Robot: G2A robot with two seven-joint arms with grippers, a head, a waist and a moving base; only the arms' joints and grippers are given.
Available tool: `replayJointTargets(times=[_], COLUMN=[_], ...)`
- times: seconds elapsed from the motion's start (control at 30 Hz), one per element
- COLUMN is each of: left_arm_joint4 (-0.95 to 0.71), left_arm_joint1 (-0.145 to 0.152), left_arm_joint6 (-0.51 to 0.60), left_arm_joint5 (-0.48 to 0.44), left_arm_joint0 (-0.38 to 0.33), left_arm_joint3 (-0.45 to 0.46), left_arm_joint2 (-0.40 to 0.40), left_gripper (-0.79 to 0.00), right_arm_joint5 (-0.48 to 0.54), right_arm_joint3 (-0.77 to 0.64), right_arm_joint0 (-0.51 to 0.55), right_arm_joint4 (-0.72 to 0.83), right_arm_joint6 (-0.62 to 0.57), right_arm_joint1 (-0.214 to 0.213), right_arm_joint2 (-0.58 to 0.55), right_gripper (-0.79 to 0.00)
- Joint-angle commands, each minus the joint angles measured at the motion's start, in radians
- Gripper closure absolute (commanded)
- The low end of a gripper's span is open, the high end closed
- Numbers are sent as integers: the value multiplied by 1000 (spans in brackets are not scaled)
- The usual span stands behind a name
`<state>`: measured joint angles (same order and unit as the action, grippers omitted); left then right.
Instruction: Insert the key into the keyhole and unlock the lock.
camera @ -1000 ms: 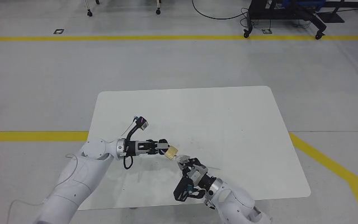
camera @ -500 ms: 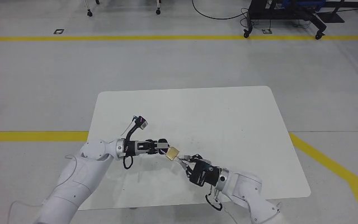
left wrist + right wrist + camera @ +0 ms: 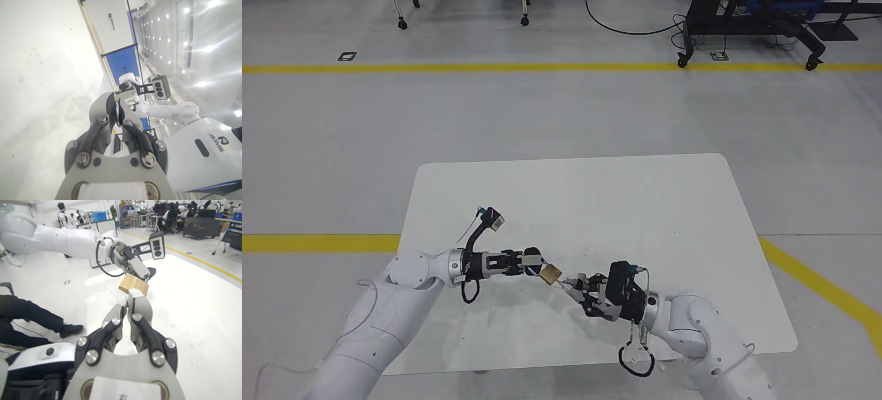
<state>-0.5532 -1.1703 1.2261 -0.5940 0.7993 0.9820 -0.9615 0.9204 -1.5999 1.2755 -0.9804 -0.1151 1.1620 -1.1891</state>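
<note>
Plainly, the left gripper (image 3: 534, 263) is clamped on the silver shackle of a small, brass-coloured, block-shaped padlock (image 3: 550, 271). Its grey fingers (image 3: 97, 108) are drawn together around the metal loop. The padlock is held above the near part of the table, with its body turned toward the other arm. The right gripper (image 3: 127, 301) meets it from the opposite side. Its two fingers are almost together and pinch a thin silver metal key (image 3: 564, 282), little of which shows between the pads. In the right wrist view the longer fingertip reaches the padlock's near face, but whether the key's blade sits in the keyhole cannot be told. Both arms come in low from the near edge, and the two grippers are just apart with the padlock between them. The surface is a white rectangular table with rounded corners (image 3: 672, 200), faintly scuffed in the wrist views. It stands on a pale grey floor crossed by yellow lines (image 3: 542, 68). A black wheeled frame (image 3: 762, 25) stands at the far right of the floor, and desks and dark office chairs (image 3: 194, 226) line the room beyond the table.
</note>
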Motion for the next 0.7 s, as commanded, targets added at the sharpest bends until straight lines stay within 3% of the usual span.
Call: replayJointTargets(times=[0.0,0.03,0.07,0.23,0.33,0.43,0.53,0.67], left_arm_joint4=[3,4,2,63,212,330,359,418], left_arm_joint1=[1,1,1,2,5,5,-1,-25], left_arm_joint6=[-1,0,3,-15,-138,-243,-260,-305], left_arm_joint5=[-1,0,4,47,77,173,246,342], left_arm_joint0=[2,3,4,-15,-34,-41,-54,-109], left_arm_joint3=[2,2,3,-23,-25,8,49,29], left_arm_joint2=[-1,-1,0,7,11,21,37,94], left_gripper=[0,0,0,0,0,0,0,0], right_arm_joint5=[10,5,10,43,43,43,43,43], right_arm_joint3=[22,23,18,9,9,9,9,9], right_arm_joint0=[-18,-21,-23,-21,-21,-21,-21,-21], right_arm_joint4=[118,148,174,199,199,199,199,199], right_arm_joint6=[-37,-49,-56,-68,-68,-68,-68,-68], right_arm_joint1=[-3,-4,-5,-9,-9,-9,-9,-9], right_arm_joint2=[-9,-13,-16,-20,-20,-20,-20,-20], right_gripper=[-135,-511,-785,-785,-785,-785,-785,-785])
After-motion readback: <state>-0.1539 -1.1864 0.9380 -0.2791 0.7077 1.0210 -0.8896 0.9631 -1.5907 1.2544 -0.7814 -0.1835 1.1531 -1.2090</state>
